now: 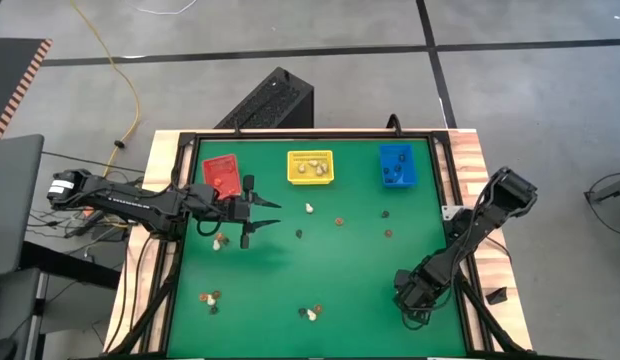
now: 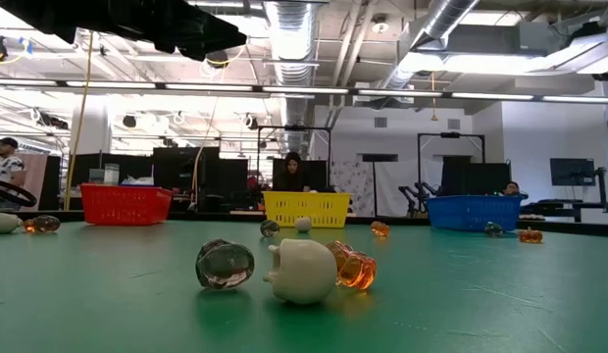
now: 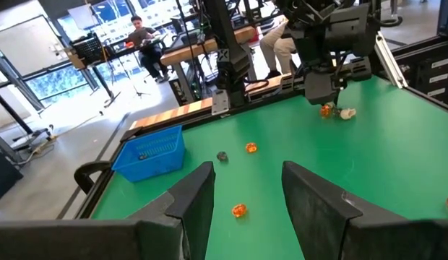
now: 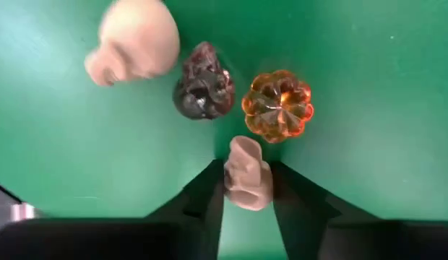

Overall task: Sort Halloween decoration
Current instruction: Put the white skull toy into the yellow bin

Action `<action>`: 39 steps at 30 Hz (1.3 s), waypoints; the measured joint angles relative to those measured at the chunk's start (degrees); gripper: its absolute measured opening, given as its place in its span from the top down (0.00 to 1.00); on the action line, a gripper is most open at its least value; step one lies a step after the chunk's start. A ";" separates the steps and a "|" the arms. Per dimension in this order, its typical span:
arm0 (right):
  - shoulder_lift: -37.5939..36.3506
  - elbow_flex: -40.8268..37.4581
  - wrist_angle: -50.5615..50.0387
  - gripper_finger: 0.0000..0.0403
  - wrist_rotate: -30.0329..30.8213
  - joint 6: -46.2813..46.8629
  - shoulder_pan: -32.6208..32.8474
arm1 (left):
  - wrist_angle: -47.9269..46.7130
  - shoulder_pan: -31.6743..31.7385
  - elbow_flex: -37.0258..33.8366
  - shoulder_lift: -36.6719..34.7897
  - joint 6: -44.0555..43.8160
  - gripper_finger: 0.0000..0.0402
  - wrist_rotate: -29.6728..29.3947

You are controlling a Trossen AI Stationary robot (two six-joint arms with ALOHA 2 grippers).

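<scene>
High view: left gripper (image 1: 258, 214) hangs over the green mat (image 1: 340, 270) just below the red plastic bin (image 1: 223, 175), fingers spread, nothing between them. The arm reaches in from 9 o'clock, stretched nearly flat. Nearest loose Halloween decoration to it is a small cream trinket (image 1: 221, 241) at roughly 3 o'clock of the fingertips, near; another cream one (image 1: 309, 208) lies at 8 o'clock, farther. The right gripper (image 1: 414, 300) is low near the mat's 4 o'clock corner, arm reaching in diagonally from the right edge. The yellow bin (image 1: 310, 167) and blue bin (image 1: 397, 165) already hold pieces.

Low view: up close sit a cream skull-shaped trinket (image 2: 302, 270), a clear dark glassy ball (image 2: 226, 265) touching its side and an orange translucent pumpkin (image 2: 354, 268) on the other side. The bins stand along the far edge.

Left wrist view: both dark fingers wide apart, bare mat between them; an orange bead (image 3: 239, 210) sits just ahead in the gap (not in reach yet, my read).

Right wrist view: the fingers are closing on a small cream figurine (image 4: 247, 173) at their tips, long axis running along the fingers. Beyond it lie an orange ribbed pumpkin (image 4: 277, 105), a dark reddish skull (image 4: 204, 89) and a cream skull (image 4: 134, 41); the pumpkin is nearly touching the figurine. My guess is a straight lift would clear them.
</scene>
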 joint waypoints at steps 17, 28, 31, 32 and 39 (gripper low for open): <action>-16.75 -0.04 -0.65 0.67 21.40 -4.72 -10.58 | 0.07 0.01 0.00 0.00 0.90 0.62 -0.01; -9.05 -0.01 40.40 0.69 46.22 -50.77 -38.90 | -0.71 0.02 0.00 0.00 0.59 0.62 -0.40; -4.02 0.04 55.94 0.69 42.96 -57.29 -47.27 | -2.20 0.02 0.00 0.00 0.97 0.62 -0.43; -2.29 0.04 60.45 0.69 41.50 -58.36 -49.67 | -2.83 0.02 0.00 0.00 1.03 0.62 -0.43; 9.45 0.23 79.16 0.66 30.16 -59.05 -61.65 | -7.30 0.02 0.00 0.02 1.19 0.62 -0.49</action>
